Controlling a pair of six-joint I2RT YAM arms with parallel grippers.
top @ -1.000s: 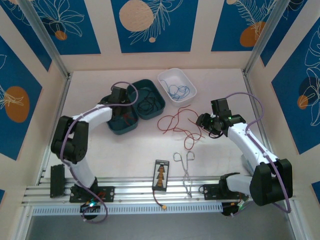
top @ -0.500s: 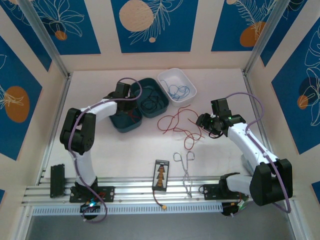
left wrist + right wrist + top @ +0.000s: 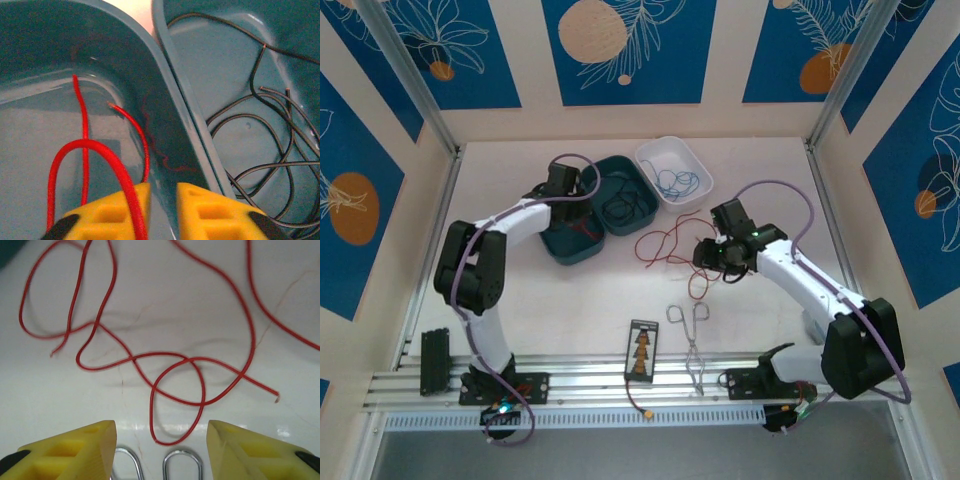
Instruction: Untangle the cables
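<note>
Cables (image 3: 191,360) sprawl under spread right gripper (image 3: 161,437); left gripper (image 3: 164,194) seems barely parted beside tray rim (image 3: 175,91).

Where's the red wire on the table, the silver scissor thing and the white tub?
red cable (image 3: 191,360): right wrist view, where its loop crosses.
forceps (image 3: 692,345): top view, at the hinge.
white tray (image 3: 661,157): top view, bare inside floor.

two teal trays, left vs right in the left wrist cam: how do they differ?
The left teal tray holds red cable; the right teal tray holds black cables. The left tray's red strands form one simple arch with loose ends; the right tray's black ones lie in several overlapping loops. The left pincer, jaws slightly apart, hangs at the left tray's side of the rims, not over the right tray's floor. Both are teal, rounded, side by side.
</note>
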